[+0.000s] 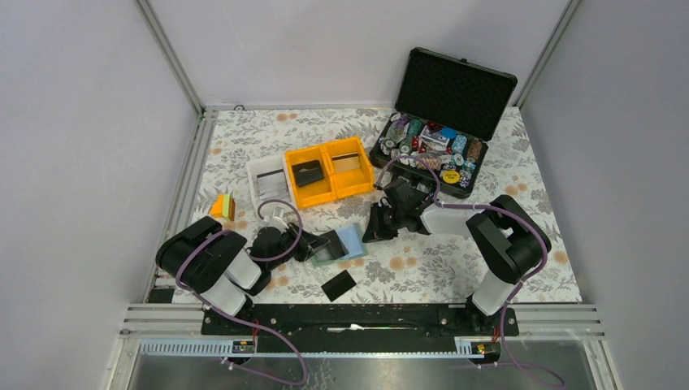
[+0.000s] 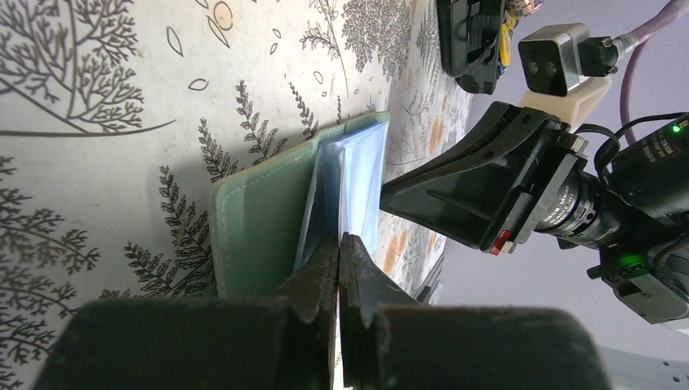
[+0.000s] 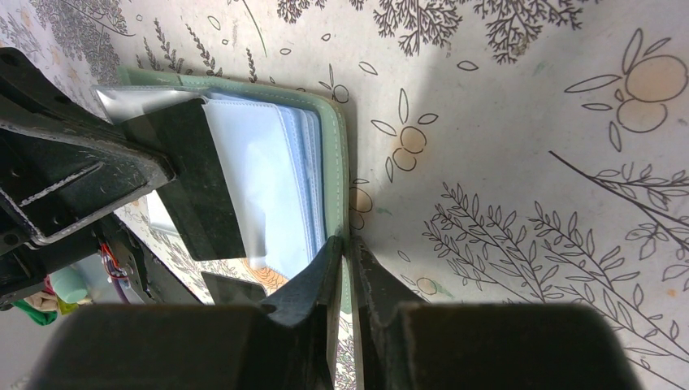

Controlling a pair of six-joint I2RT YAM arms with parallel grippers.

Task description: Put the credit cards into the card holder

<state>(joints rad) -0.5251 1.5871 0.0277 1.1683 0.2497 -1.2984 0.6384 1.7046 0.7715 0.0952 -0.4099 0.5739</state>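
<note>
my left gripper [image 2: 340, 240] pinched shut on black card [image 3: 199, 179] over card holder [image 3: 335, 162] pocket | my right gripper [image 3: 345, 244] clamps its green cover edge | loose card [image 1: 338, 285] at holder's 6 o'clock

Beyond the left claw [image 1: 313, 244] we see yellow bins [image 1: 315, 198] and a white bin [image 1: 257, 175], with an orange-and-green block [image 1: 223, 206] off to its left. Beyond the right claw [image 1: 375, 231] is an open black case [image 1: 455, 81] of poker chips [image 1: 422, 142].

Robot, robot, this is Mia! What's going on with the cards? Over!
Left gripper shut on black card, over open card holder. Right gripper pinching its green edge. Nothing in the way. Over.
</note>
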